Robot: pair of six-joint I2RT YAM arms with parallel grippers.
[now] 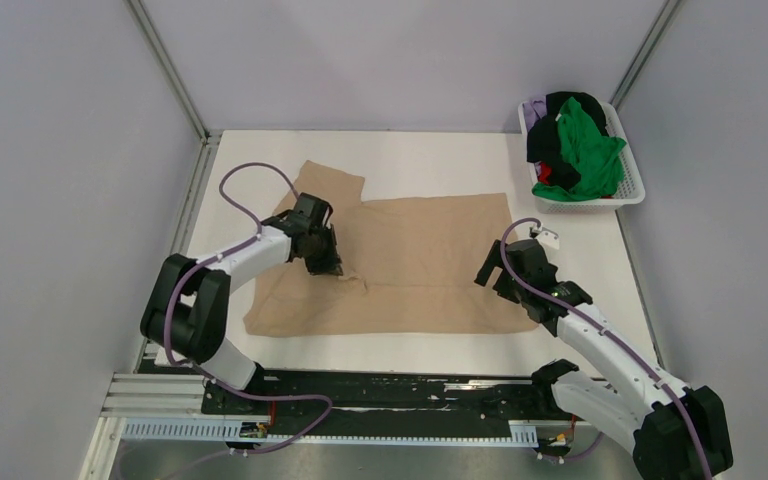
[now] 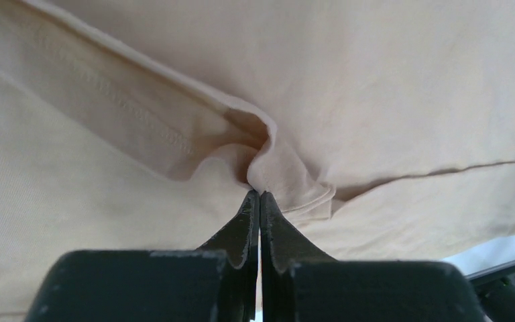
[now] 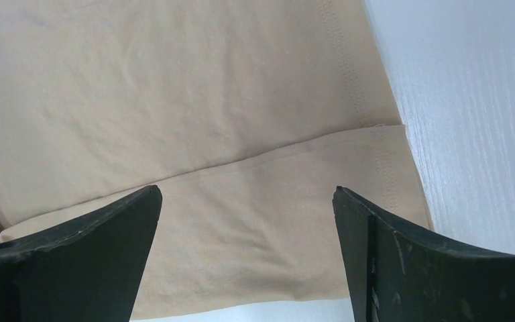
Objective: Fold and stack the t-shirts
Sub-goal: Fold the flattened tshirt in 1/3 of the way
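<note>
From above, the tan shirt (image 1: 410, 250) lies flat mid-frame; the left wrist view has my left gripper (image 2: 259, 201) clamped on a limp, light fold, the right wrist view my right gripper (image 3: 247, 193) spread wide, empty, over the hem corner I'd pinch.

Half-buried red shirt (image 1: 546, 172) under black shirt (image 1: 548, 138), purple shirt (image 1: 534, 107) barely showing

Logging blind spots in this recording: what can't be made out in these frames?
1. Top view: the green shirt covers part of the heap in the basket, so the number of shirts there is unclear.
2. Left wrist view: the shut left gripper hides how much of the tan shirt it pinches.
3. Right wrist view: frame edges cut off the tan shirt around the open right gripper.
</note>
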